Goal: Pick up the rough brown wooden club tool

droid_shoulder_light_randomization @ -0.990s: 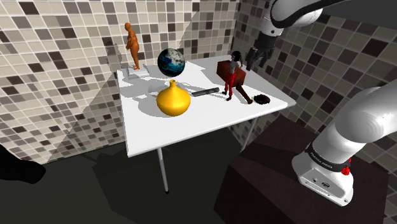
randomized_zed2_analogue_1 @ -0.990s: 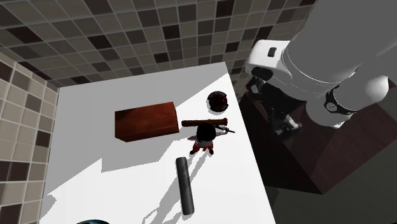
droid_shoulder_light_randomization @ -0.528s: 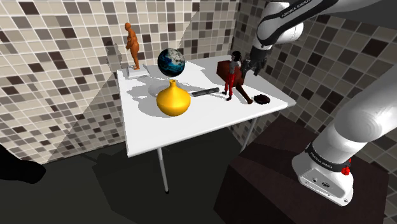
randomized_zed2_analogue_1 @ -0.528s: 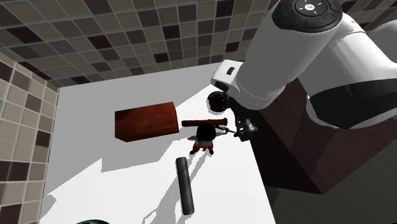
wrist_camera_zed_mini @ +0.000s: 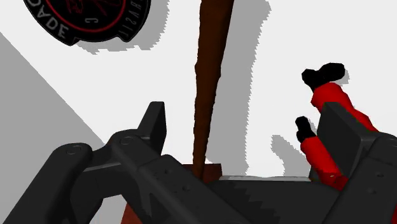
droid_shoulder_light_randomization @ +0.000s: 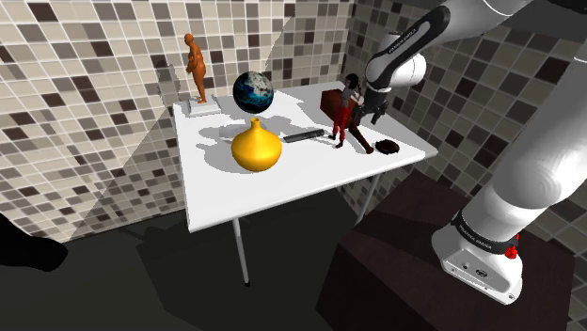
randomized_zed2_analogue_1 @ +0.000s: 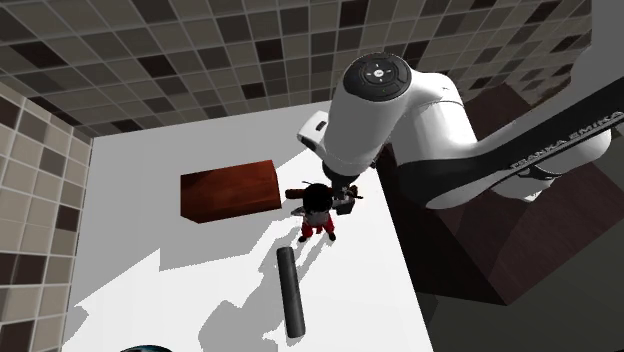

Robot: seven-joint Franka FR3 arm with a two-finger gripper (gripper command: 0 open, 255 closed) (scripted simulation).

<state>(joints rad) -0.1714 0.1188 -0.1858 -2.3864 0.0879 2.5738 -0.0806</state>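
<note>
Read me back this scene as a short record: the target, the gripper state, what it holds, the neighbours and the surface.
target: dark brown club
hand: gripper open, one finger on each side of the club, neither touching it
held: nothing
neighbours: red-legged figure, black disc, brown box
surface: white table
</note>
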